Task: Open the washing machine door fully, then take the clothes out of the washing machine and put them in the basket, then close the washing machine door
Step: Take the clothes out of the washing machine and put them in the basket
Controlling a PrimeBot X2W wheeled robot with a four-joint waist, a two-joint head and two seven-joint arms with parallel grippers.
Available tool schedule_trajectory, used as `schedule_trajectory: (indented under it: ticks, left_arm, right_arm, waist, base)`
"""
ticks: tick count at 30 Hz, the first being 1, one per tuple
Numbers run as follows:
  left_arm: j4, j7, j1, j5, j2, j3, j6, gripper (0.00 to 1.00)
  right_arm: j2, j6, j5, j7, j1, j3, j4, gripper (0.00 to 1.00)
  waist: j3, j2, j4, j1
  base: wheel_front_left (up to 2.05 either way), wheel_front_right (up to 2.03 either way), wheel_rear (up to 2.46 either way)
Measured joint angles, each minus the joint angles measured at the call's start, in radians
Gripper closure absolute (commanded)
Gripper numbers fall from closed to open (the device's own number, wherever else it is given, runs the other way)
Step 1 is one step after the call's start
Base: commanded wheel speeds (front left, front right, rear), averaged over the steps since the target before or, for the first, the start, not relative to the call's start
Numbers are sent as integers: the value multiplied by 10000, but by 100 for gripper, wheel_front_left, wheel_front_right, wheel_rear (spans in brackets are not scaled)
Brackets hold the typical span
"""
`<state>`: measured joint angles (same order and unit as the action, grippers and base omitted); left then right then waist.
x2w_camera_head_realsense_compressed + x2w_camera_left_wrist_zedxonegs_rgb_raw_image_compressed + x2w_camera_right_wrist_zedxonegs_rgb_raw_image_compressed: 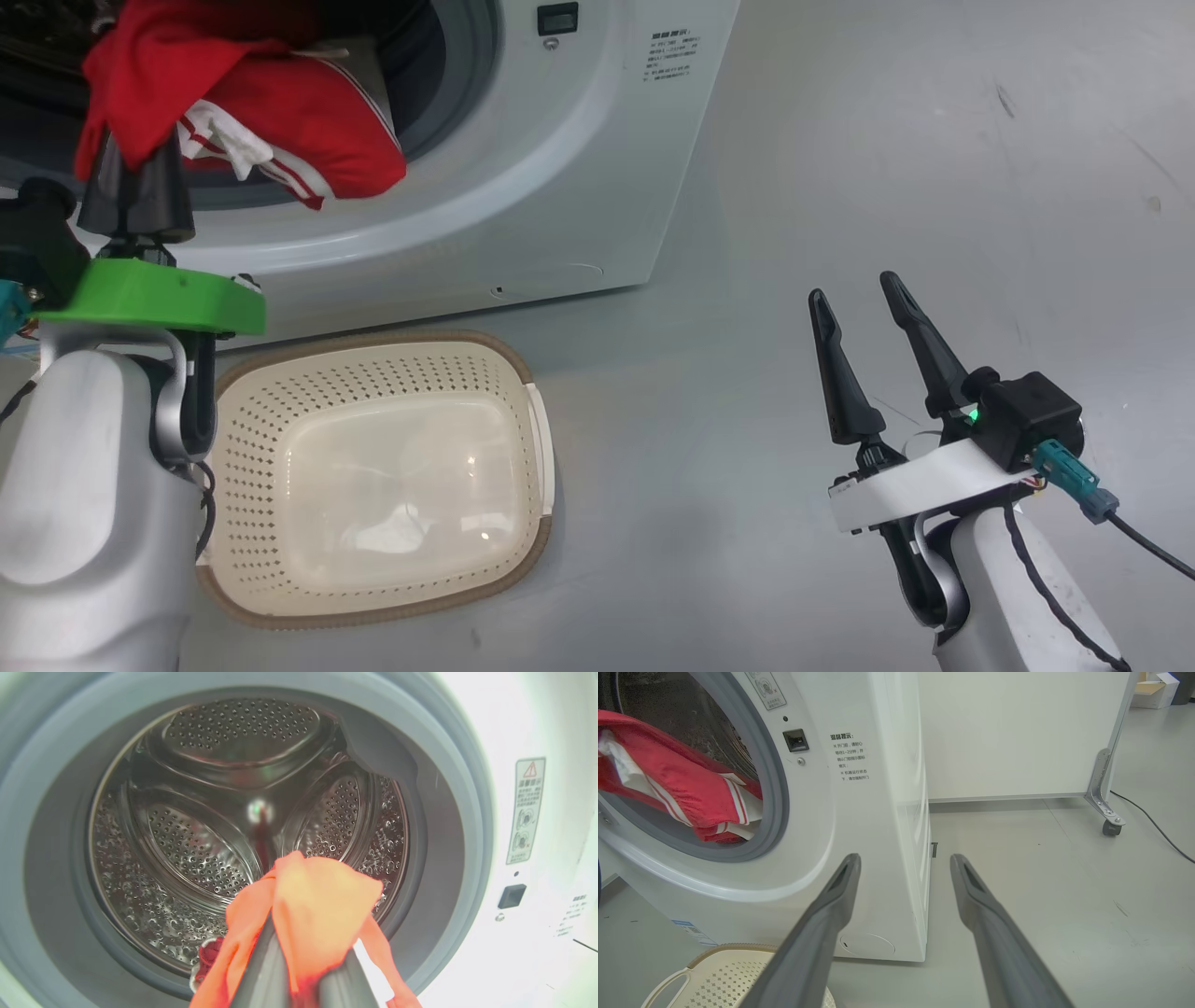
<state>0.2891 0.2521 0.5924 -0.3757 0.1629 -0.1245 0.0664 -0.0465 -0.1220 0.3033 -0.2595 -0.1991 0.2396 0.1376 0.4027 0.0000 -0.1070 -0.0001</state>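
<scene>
Red clothes (252, 112) with white stripes hang over the lower lip of the washing machine's (579, 187) porthole. My left gripper (131, 154) is shut on the clothes (317, 905), its fingertips buried in the fabric just outside the steel drum (210, 826). The cream basket (523, 373) stands on the floor below, with nothing in it. My right gripper (854, 294) hangs open over the floor to the right, nothing between its fingers (831, 905). From the right wrist the clothes (677, 788) drape over the grey rubber ring. The washing machine door is out of view.
Grey floor (887, 140) spreads to the right of the machine. A white panel on a castor (1111, 828) stands behind, with a black cable (1157, 830) trailing on the floor beside it.
</scene>
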Motion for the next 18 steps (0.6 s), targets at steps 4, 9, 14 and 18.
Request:
schedule_trajectory:
  ticks: [4,9,14,18]
  left_arm:
    - [-583,2,-304,219,-123,-8,-102,100]
    - [-1563,2,-662,451,-232,40,-245,100]
    - [-2485,13,-1029,623,-268,88,-362,100]
    - [-2840,48,-1600,631,-487,69,-449,100]
  right_arm:
    - [2,0,-44,0,244,-81,27,0]
    - [0,0,-58,0,484,-127,54,0]
    - [2,0,-58,0,698,-113,75,0]
    - [2,0,-58,0,871,-84,77,0]
  waist:
    - [-406,0,180,0]
    - [-846,0,431,0]
    - [-1235,0,677,0]
    - [-1490,0,857,0]
  base:
    - [0,0,0]
    - [0,0,0]
    - [0,0,0]
    - [0,0,0]
